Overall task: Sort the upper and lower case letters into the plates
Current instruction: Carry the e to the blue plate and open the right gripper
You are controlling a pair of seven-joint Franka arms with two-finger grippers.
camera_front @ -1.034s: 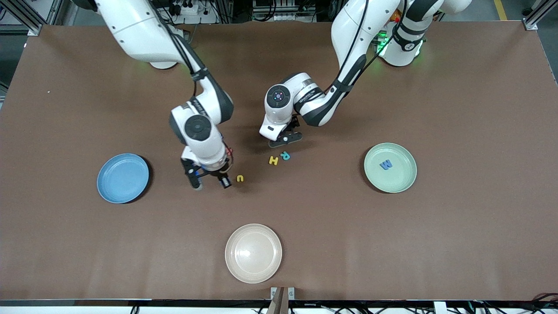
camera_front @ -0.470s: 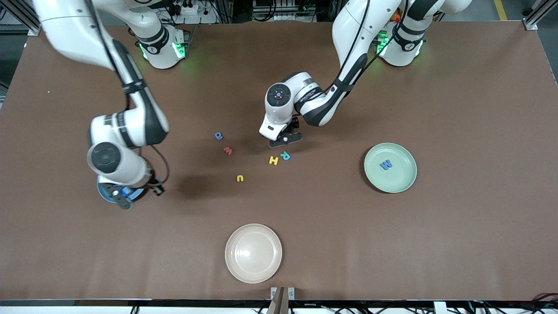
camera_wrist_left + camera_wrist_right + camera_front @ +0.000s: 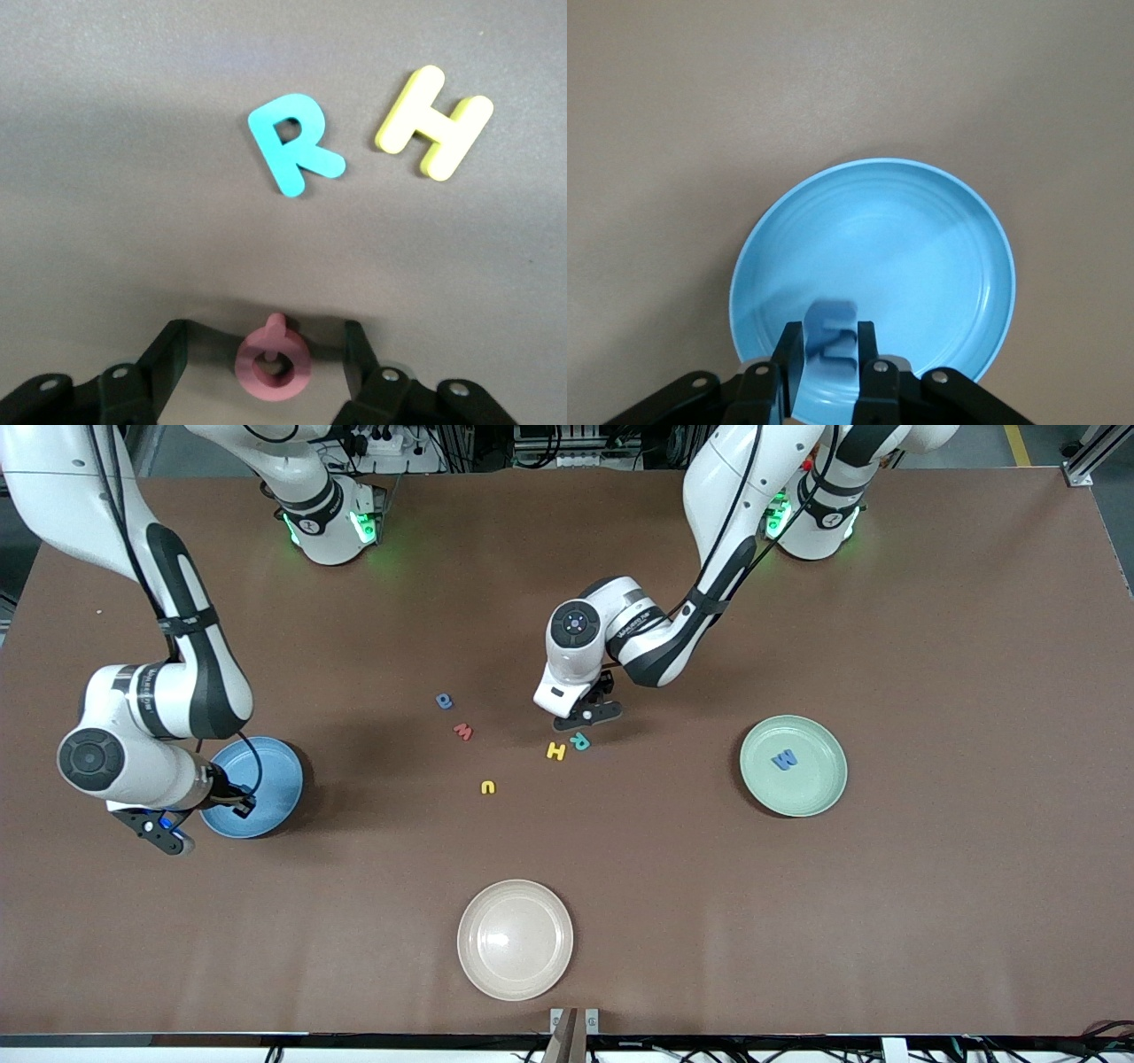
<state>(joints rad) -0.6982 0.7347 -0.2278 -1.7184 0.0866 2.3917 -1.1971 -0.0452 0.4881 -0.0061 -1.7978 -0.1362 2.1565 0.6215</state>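
The right hand (image 3: pixel 204 824) hangs over the rim of the blue plate (image 3: pixel 266 771) at the right arm's end of the table (image 3: pixel 930 921), its fingers (image 3: pixel 793 345) pinching a blue letter (image 3: pixel 830 329) above the plate's floor. Toward the middle of the table lie a small blue letter (image 3: pixel 444 701), a red w (image 3: pixel 462 732) just nearer the front camera, and a yellow u (image 3: pixel 487 787) nearer again. A cream plate (image 3: pixel 478 921) sits bare by the table's front edge. A yellow H (image 3: pixel 555 751) and a teal R (image 3: pixel 579 740) lie side by side. The left hand (image 3: pixel 589 710) is down at the table just beside the R, fingers (image 3: pixel 177 341) spread to either side of a pink letter (image 3: pixel 270 367) with gaps showing, not touching it. The mint green plate (image 3: pixel 815 788) stands toward the left arm's end and holds a blue M (image 3: pixel 784 759)
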